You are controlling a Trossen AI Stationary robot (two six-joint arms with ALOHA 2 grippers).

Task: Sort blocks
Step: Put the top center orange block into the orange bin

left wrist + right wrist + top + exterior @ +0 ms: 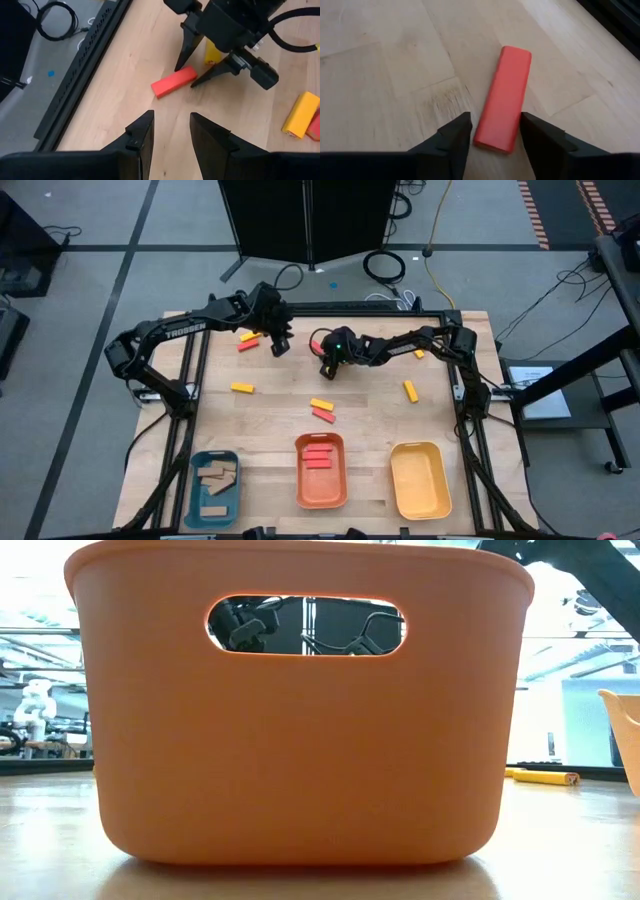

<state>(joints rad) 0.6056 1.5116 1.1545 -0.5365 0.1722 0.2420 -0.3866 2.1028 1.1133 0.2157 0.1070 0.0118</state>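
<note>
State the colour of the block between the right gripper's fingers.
Red block; the right wrist view shows it best.

right claw [495, 132] | fingers straddle red block [504, 97] | on table [380, 75]

We see the right end effector [325, 370] low near the tabletop's far middle, fingers parted (tips down); the left end effector [280, 346] hovers beside it, open.

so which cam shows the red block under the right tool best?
Right wrist view: the red block fills it, lying between the open right tool fingers. Left wrist shows it smaller. High view barely shows it under the arm. Low view: hidden by the orange tray.
</note>
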